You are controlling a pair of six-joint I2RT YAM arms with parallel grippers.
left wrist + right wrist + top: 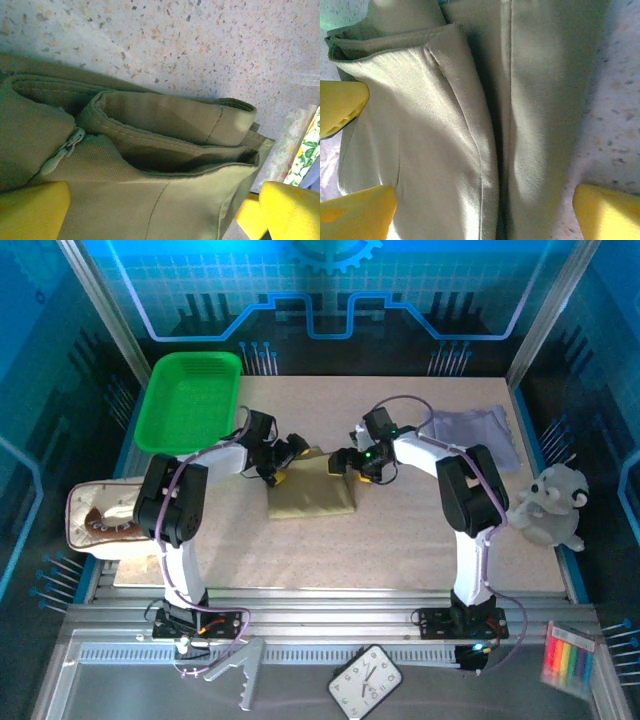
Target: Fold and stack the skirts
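Leaning in from both sides over the folded olive-tan cloth skirt (312, 498) at mid-table, elbows high, forearms angled inward. Down at its far left corner with the left gripper (281, 464), yellow fingers (31, 212) spread wide, thick folded layers lying between. Same at the far right corner with the right gripper (348, 464): fingers (607, 212) well apart, straddling the cloth, nothing pinched. Off at the back right, flat on the speckled tabletop (400, 540), the plain lavender-purple skirt (478, 432). Just beside the lavender folds, a strip of pale yellow floral-print skirt (309, 150).
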